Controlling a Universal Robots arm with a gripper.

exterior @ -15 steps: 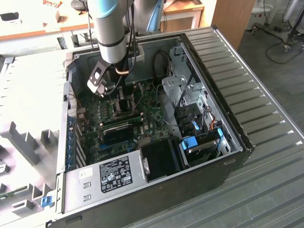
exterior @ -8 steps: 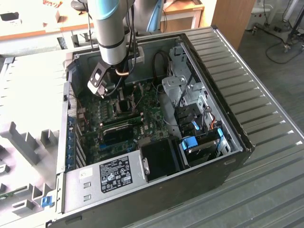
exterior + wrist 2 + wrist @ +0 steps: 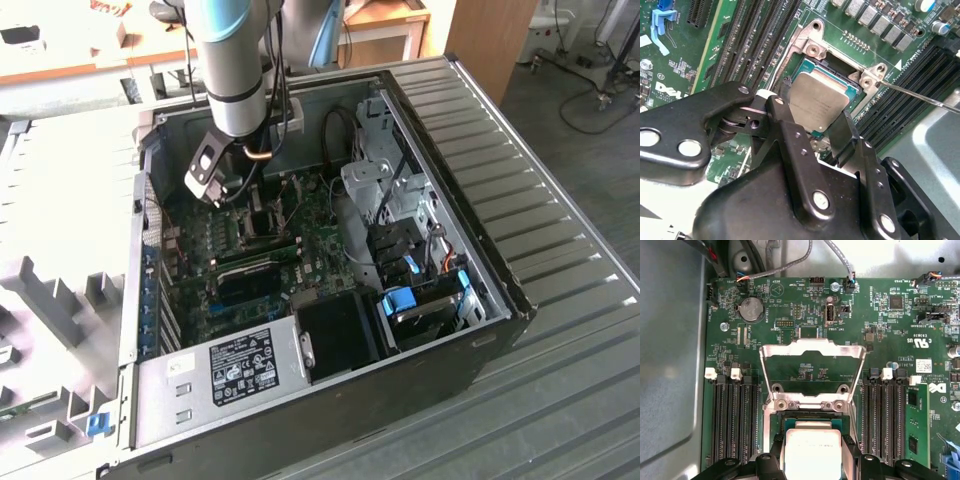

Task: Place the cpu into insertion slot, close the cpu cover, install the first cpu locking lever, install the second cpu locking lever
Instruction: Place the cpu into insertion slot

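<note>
**A:** So what's going on inside that open computer case (image 3: 420, 385)?

**B:** The arm (image 3: 228, 60) reaches down over the green motherboard (image 3: 880, 330). Its gripper (image 3: 815, 117) is pinched narrow, with the cpu cover (image 3: 812, 346) standing flipped up just beyond it.

**A:** And the chip?

**B:** It's over the insertion slot (image 3: 832, 64). The cpu (image 3: 820, 100) sits right between the fingers (image 3: 842, 130), clamped on opposite edges. Can't tell if it's fully seated, though.

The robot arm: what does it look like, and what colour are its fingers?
The arm is a round silver-grey tube with a light blue joint cap and a black band. Its gripper is black, built from chunky bars joined by shiny silver pins. The fingers are flat and black.
</note>
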